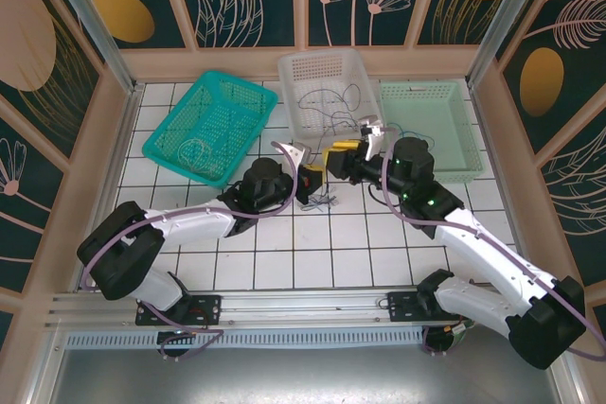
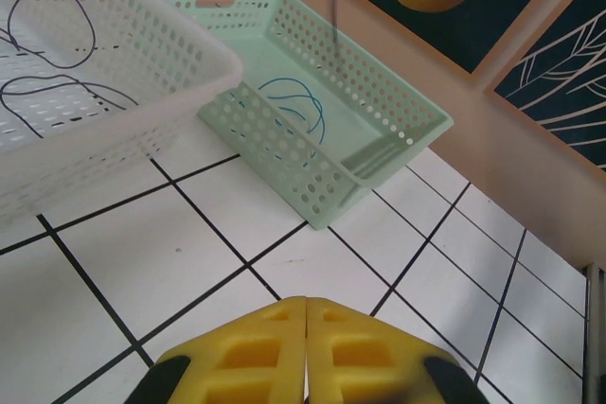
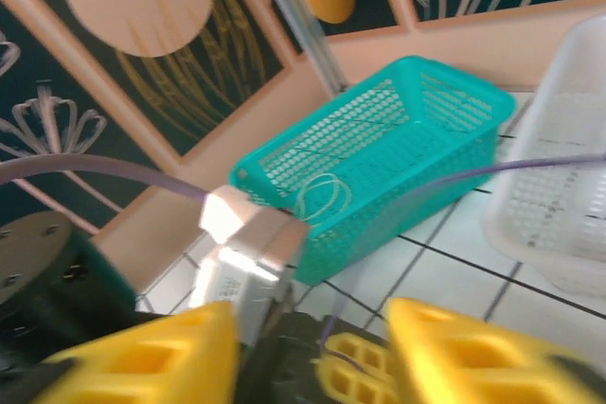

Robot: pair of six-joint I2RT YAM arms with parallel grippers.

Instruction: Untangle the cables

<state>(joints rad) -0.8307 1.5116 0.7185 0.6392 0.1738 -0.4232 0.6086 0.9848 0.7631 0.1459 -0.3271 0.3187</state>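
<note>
Yellow left gripper: pads pressed shut.
Right gripper: jaws partly open.
Dark cables: white basket, 12 o'clock.
Blue cable: mint basket, 1 o'clock.
Pale cable: teal basket, 10 o'clock.

Left basket, middle basket and right basket stand side by side at the far end of the desk. Cables lie inside each.

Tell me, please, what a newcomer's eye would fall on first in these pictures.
Three perforated plastic baskets line the back: a teal basket at left, a white basket in the middle, a mint-green basket at right, each holding thin cables. In front of them the yellow-fingered left gripper, shut, and right gripper, open, face each other.
</note>
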